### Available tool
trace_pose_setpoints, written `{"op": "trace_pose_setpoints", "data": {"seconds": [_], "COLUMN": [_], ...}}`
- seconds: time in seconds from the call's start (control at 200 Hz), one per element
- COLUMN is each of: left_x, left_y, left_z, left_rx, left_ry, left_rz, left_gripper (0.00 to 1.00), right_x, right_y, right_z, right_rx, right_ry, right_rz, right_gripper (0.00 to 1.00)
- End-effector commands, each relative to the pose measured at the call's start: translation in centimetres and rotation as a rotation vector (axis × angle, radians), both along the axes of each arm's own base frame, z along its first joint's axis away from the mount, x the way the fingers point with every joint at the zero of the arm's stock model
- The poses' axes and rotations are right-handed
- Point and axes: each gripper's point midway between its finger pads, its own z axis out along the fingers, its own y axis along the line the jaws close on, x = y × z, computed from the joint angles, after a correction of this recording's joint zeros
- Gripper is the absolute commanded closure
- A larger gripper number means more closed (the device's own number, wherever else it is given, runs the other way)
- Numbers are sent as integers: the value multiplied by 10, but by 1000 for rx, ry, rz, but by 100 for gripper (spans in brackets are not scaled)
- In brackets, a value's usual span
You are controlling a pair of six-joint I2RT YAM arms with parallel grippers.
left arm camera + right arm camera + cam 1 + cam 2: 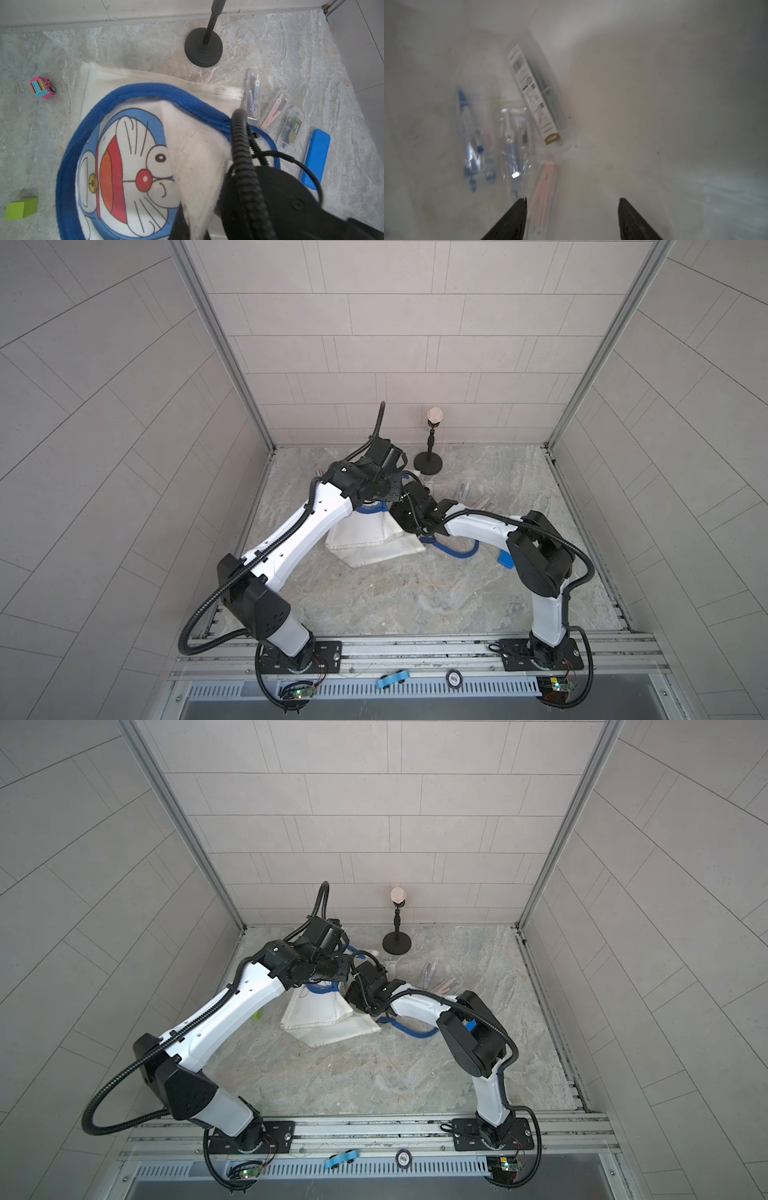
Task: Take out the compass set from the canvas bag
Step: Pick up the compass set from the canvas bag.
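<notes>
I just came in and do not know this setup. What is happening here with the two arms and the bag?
The left end effector is shut on the canvas bag, lifting its mouth open. The right end effector, jaws open, is inside the bag above several cased compass sets, gripping none yet. Three clear compass cases and a blue case lie on the table beside the bag.

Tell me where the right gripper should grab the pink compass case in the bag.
Probably take the pink compass case at its near end, pinching across its narrow width. Come straight in along its length: it lies long and slim in the canvas bag, pointing at the open right gripper, close beside one finger.
</notes>
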Motion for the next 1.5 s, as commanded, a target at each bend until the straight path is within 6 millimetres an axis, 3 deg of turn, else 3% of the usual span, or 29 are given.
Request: {"op": "trace_pose_setpoints", "data": {"seconds": [0.0,0.095,0.205,0.275,0.35,0.48,0.58,0.725,0.92,1.121,1.211,1.491], "left_x": [-4,-6,-4,0,8,21,28,23,3,-7,-7,-3], "left_y": [-5,-3,-3,-6,-10,-21,-27,-26,-11,-6,-8,-13], "left_z": [8,7,5,5,7,11,17,18,12,3,3,5], "left_rx": [-34,-23,-6,-1,3,-3,-11,2,31,53,49,35], "left_ry": [-10,-7,-9,-13,-28,-46,-61,-54,-35,-5,-3,-2], "left_rz": [-17,-22,-29,-33,-41,-52,-66,-89,-107,-127,-131,-139], "left_gripper": [100,100,100,100,100,100,100,100,100,100,100,100], "right_x": [23,33,27,12,-16,-57,-67,-54,-28,-7,1,33], "right_y": [3,15,22,21,22,50,60,30,-1,-29,-34,-23], "right_z": [-6,-10,-9,-2,0,14,20,11,-4,-6,-6,-1], "right_rx": [59,125,186,211,171,194,210,226,241,226,238,293], "right_ry": [-25,-49,-59,-55,-13,26,39,1,-47,-84,-100,-152], "right_rz": [-86,-53,-36,-55,-68,-35,-27,-167,-268,-345,-370,-389], "right_gripper": [26,25,26,26,23,20,20,13,14,18,20,28]}}
